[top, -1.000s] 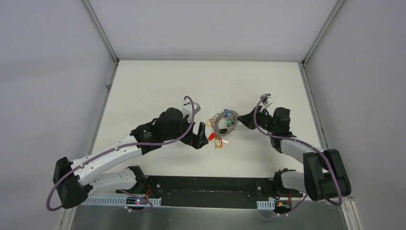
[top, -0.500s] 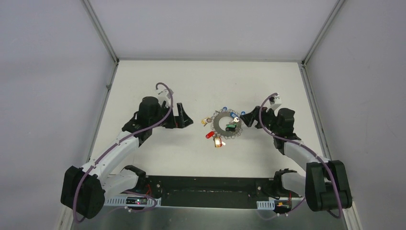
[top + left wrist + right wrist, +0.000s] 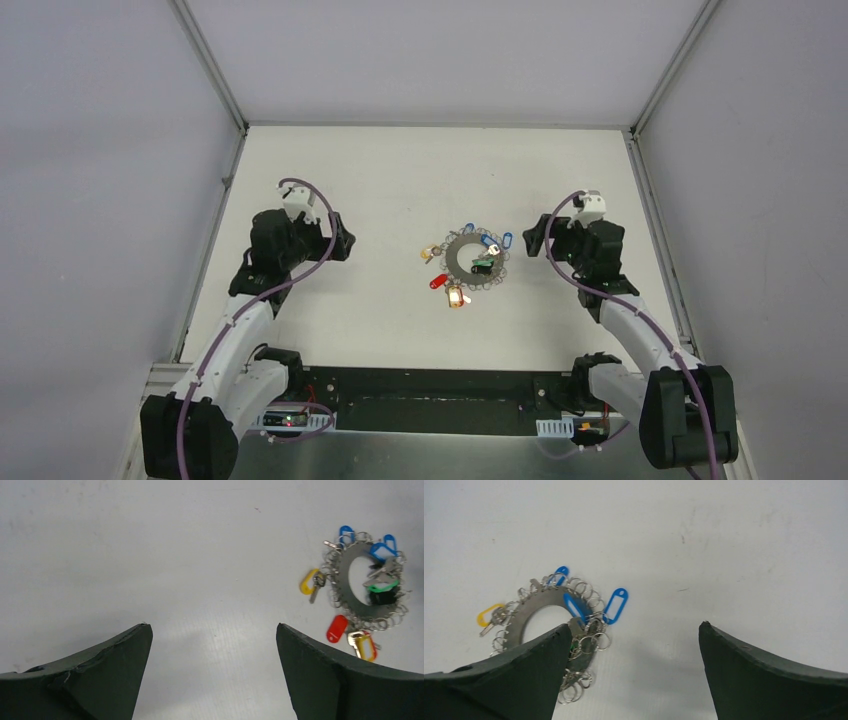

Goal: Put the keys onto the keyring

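Lying flat near the centre of the table (image 3: 380, 170), the keyring (image 3: 453, 258) shows its flat steel band face-up, fringed all round with small split rings (image 3: 584, 587). Directions below take 12 o'clock as the table's far edge.

The blue-tagged key (image 3: 506, 241) sits at the band's 2 o'clock edge, its tag splayed outward onto the table. The green-tagged key (image 3: 482, 265) rests across the band at about 4 o'clock, partly over the central hole. In my right wrist view the blue tag appears linked into the fringe of small rings. Whether the green one is threaded or merely laid on top, I cannot tell.

Other keys hang off the ring:
- yellow-tagged key (image 3: 428, 253) at 9 o'clock
- red-tagged key (image 3: 437, 283) at 7 o'clock
- orange-tagged key (image 3: 456, 297) at 6 o'clock

My right tool (image 3: 533, 240) stands at 3 o'clock of the ring, just beside the blue tag but clear of it, jaws spread wide and gripping nothing. My left tool (image 3: 338, 244) stands at 9 o'clock, well apart from the ring, likewise spread wide and unloaded. Both point inward, which puts the ring in each wrist view for inspection.

Judgement: with nothing gripped and the assembly resting unsupported, the threading step looks finished or nearly so. Verify the green key's link before treating the task as complete.
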You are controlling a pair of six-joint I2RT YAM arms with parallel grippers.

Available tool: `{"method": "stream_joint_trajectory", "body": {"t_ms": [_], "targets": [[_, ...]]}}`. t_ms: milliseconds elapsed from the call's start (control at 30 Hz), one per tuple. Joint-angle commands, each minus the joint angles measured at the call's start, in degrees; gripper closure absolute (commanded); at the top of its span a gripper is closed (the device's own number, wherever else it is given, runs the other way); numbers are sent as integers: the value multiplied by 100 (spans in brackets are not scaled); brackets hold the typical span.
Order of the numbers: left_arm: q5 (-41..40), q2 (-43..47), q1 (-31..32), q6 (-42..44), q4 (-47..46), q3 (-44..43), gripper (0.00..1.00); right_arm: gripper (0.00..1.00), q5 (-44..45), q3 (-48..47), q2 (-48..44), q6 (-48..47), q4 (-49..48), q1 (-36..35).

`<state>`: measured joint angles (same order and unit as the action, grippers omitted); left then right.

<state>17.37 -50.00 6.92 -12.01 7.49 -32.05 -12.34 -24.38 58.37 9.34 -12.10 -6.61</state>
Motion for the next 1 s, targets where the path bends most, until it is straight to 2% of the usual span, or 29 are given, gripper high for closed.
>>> {"method": "stream_joint_trajectory", "body": {"t_ms": [0, 167, 333, 500, 633, 733, 800, 933, 967], "targets": [[-883, 137, -15, 810, -783, 450, 1, 0, 1020, 116, -17, -552, -403, 45], [-1446, -74, -15, 1015, -2432, 1453, 1, 0, 1458, 277, 637, -721, -1311, 73], [-2078, -944, -15, 1113, -3898, 1822, 1, 0, 1623, 355, 1405, -903, -2192, 138], [-1853, -2117, -62, 1436, -4307, 1272, 1, 0, 1109, 302, 1926, -1195, -2712, 267], [-1746, -2910, -172, 1716, -3971, 632, 1, 0, 957, 520, 2363, -1111, -3532, 488], [-1755, -3492, -288, 1686, -4980, 833, 1, 0, 881, 851, 2643, -1006, -4435, 622], [-1507, -3590, -418, 1639, -5559, 1106, 1, 0, 771, 906, 2684, -1066, -4560, 630], [-1406, -3597, -427, 1661, -5281, 999, 1, 0, 743, 836, 2950, -1088, -4710, 626], [-1400, -3564, -424, 1660, -5257, 1004, 1, 0, 708, 738, 2938, -1104, -4495, 626]]}}
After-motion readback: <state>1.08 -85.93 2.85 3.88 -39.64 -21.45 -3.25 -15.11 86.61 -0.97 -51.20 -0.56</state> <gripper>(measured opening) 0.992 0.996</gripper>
